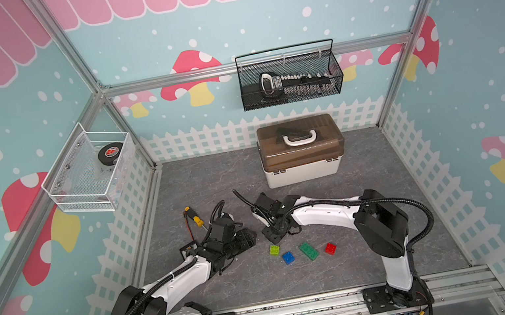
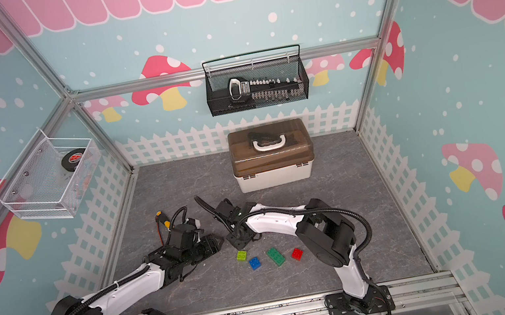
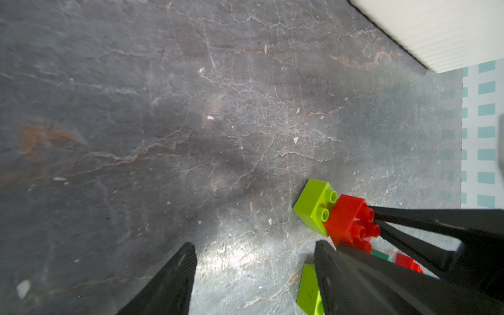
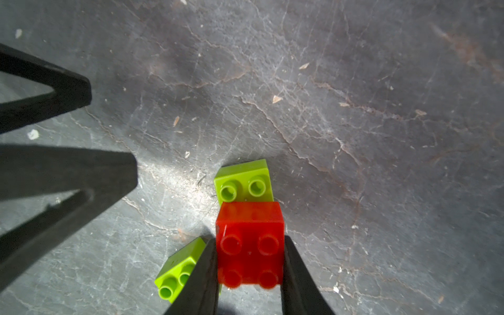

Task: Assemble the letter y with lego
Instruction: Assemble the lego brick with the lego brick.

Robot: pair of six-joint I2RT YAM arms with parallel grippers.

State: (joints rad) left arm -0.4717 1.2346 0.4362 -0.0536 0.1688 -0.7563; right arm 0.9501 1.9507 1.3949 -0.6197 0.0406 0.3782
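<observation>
Just beyond the loose bricks (image 1: 308, 251), the right gripper (image 4: 250, 241) clamps a red brick (image 4: 249, 221) over a lime brick (image 4: 244, 180), the left gripper (image 3: 253, 245) open; pressing them squarely together seems next.

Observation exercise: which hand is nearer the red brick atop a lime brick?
Right. The right hand grips the red brick; the open left hand is beside it, apart.

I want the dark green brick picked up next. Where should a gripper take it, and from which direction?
Come down from above and pinch the dark green brick across its two long sides, at mid-length. It lies flat, studs up, narrower that way. The blue brick and loose red brick flank it but stand apart, probably leaving finger room.
</observation>
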